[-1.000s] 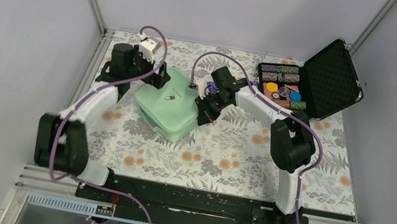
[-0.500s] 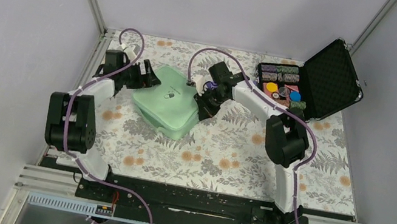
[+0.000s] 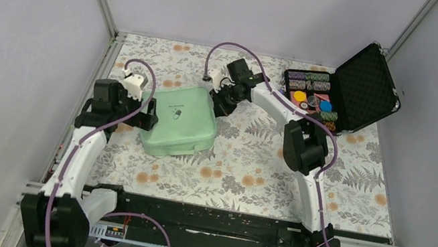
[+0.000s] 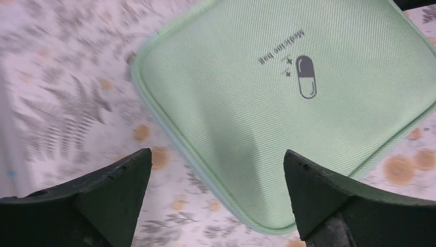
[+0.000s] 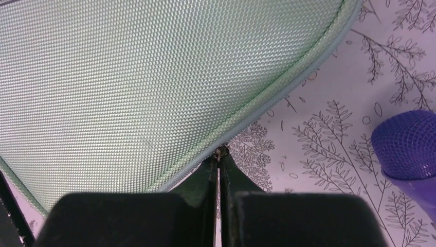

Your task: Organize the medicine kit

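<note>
The mint-green medicine kit [image 3: 179, 120] lies closed on the flowered cloth, its pill logo facing up. My left gripper [image 3: 148, 116] hovers at its left edge, open; in the left wrist view both fingers of this gripper [image 4: 218, 154] straddle a corner of the kit [image 4: 288, 103] without touching it. My right gripper [image 3: 217, 101] is at the kit's far right corner. In the right wrist view its fingertips [image 5: 221, 153] are shut on a small metal zipper pull at the seam of the kit [image 5: 128, 77].
A black foam-lined case [image 3: 345, 85] with colourful pieces stands open at the back right. Purple cables loop over both arms, and one [image 5: 406, 146] shows beside the right gripper. Frame posts and grey walls close in the cloth [image 3: 263, 165].
The kit has turned and slid toward the near left. My left arm pulled back to the near left, jaws still open. My right gripper moved toward the back along the kit's edge, staying shut.
</note>
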You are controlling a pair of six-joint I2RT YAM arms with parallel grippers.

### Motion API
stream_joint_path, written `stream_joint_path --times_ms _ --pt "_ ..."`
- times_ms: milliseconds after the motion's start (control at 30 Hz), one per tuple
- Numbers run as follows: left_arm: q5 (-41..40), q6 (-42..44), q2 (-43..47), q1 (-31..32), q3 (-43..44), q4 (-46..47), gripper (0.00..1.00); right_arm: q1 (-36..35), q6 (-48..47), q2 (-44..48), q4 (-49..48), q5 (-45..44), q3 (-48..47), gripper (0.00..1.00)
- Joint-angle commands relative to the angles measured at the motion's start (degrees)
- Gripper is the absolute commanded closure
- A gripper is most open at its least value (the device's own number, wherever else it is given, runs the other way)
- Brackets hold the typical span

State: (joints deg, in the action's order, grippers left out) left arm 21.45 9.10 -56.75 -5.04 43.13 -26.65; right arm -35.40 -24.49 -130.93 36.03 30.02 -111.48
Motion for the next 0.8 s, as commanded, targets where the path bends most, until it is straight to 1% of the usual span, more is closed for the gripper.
stream_joint_path --times_ms 0,33,100,133,167,233,267,367,500,567,633,767 --pt "-0.2 15.7 4.3 0.3 2.8 4.9 0.02 -0.9 0.5 -0.2 -2.3 2.9 -2.8 1.00" --pt "8.9 18.0 3.7 0.8 4.0 4.3 0.02 -0.8 0.2 -0.2 -1.9 3.1 -2.8 1.00" --pt "20.2 22.6 1.4 3.4 6.2 1.8 0.04 -0.7 -0.5 -0.1 -0.8 3.6 -2.8 1.00" --pt "22.8 25.6 -0.3 5.6 7.4 -0.3 0.05 -0.7 -0.8 0.0 -0.1 3.8 -2.7 1.00" --pt "23.6 27.6 -2.6 8.8 8.7 -1.9 0.07 -0.6 -1.1 0.1 0.4 4.1 -2.7 1.00" --pt "24.1 30.3 -5.9 14.3 9.3 -2.5 0.10 -0.6 -1.2 0.4 1.5 4.6 -2.6 1.00" --pt "23.6 30.4 -7.1 16.9 9.0 -1.2 0.11 -0.6 -1.2 0.7 2.1 4.8 -2.5 1.00" --pt "21.1 29.3 -9.6 23.5 6.7 6.5 0.11 -0.3 -1.9 1.3 3.7 5.7 -2.2 1.00" --pt "17.0 30.3 -13.0 30.3 4.9 13.4 0.11 -0.3 -3.3 1.3 5.3 6.2 -1.7 1.00" --pt "14.3 30.8 -14.3 32.2 3.5 18.1 0.11 -0.2 -3.8 1.1 5.8 6.1 -1.7 1.00" --pt "13.0 31.3 -16.0 32.7 2.6 21.6 0.11 -0.2 -3.8 1.0 6.0 6.2 -1.6 1.00" --pt "12.5 37.5 -18.9 33.0 2.6 23.2 0.10 0.0 -3.6 0.9 6.1 6.4 -1.6 1.00"
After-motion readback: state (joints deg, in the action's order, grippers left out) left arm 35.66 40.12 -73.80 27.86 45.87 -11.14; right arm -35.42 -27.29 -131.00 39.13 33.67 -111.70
